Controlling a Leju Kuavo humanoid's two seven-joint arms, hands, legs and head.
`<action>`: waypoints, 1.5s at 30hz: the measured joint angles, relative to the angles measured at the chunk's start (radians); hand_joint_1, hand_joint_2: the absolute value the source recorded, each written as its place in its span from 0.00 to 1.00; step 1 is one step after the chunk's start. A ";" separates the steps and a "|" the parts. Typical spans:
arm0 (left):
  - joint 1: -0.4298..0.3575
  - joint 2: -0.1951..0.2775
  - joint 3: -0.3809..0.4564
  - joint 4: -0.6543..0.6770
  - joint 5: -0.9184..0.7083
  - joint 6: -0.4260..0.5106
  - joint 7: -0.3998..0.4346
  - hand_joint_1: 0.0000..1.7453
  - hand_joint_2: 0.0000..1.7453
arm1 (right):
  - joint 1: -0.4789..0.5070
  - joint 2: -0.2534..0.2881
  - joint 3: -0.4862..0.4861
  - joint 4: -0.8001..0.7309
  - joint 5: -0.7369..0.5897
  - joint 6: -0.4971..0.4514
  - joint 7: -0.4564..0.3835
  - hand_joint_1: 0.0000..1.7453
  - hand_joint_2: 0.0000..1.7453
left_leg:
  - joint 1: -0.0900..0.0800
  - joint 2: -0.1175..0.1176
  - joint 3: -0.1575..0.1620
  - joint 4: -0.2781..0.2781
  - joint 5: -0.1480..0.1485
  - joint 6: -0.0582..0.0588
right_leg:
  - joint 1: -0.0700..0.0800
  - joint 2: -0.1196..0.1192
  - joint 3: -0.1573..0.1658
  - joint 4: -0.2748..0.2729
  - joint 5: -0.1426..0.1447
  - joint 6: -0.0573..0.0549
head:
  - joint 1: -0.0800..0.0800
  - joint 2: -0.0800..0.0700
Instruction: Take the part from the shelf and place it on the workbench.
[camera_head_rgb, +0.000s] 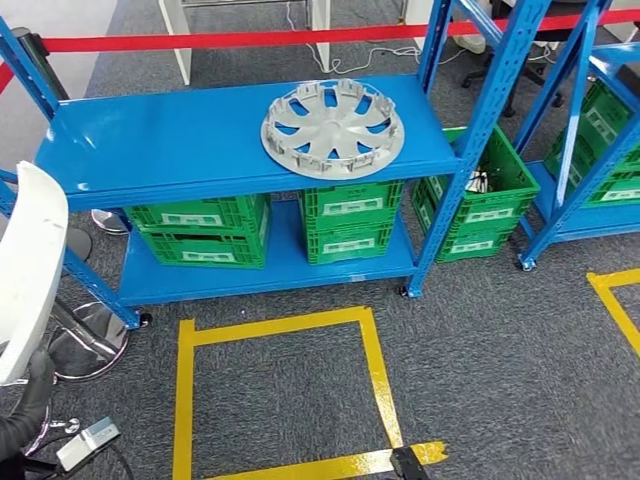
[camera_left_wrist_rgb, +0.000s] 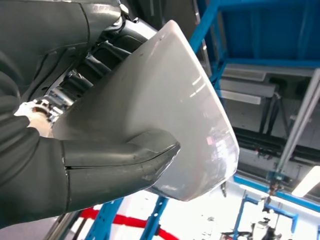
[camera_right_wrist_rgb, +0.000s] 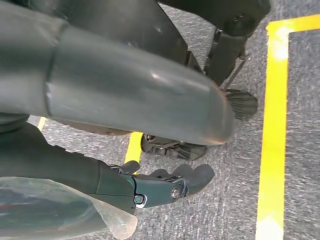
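The left hand (camera_left_wrist_rgb: 75, 165) holds the white part (camera_left_wrist_rgb: 158, 110), thumb clamped across its glossy face, at the head view's left edge beside the blue shelf (camera_head_rgb: 189, 140). It looks a stiff, light, slippery shell, best gripped at its narrow end. Its long axis stands roughly upright, broad end up. The right hand (camera_right_wrist_rgb: 158, 187) hangs near the floor, fingers apart, holding nothing

The white part (camera_left_wrist_rgb: 177, 110) looked like smooth, glossy plastic, catching highlights in the left robot hand (camera_left_wrist_rgb: 113, 160), itself dull grey plastic. The shelf (camera_head_rgb: 189, 140) was glossy blue painted metal; the wheel cover (camera_head_rgb: 332, 128) matt silver; the floor (camera_head_rgb: 490, 380) rough grey carpet.
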 joint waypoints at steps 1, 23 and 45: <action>0.001 0.001 -0.001 0.000 0.000 0.000 0.002 1.00 1.00 | 0.001 0.001 0.000 0.000 0.000 -0.001 0.000 0.00 0.00 | 0.002 -0.001 -0.004 0.000 -0.003 -0.006 | 0.000 -0.001 -0.011 0.002 0.010 -0.004 | -0.001 0.000; -0.023 0.028 -0.043 0.007 0.006 0.000 0.023 1.00 1.00 | 0.016 0.007 -0.009 -0.002 -0.011 -0.005 -0.022 0.00 0.00 | 0.019 -0.001 0.090 0.002 -0.111 0.015 | -0.011 -0.001 -0.287 0.368 -0.041 0.034 | 0.002 0.000; -0.054 0.038 -0.057 0.028 0.032 0.000 0.011 1.00 1.00 | 0.019 0.007 -0.032 -0.002 -0.016 -0.010 -0.042 0.00 0.00 | 0.023 -0.011 0.252 -0.020 -0.219 -0.033 | -0.008 -0.007 -0.267 0.098 0.188 0.007 | -0.008 -0.001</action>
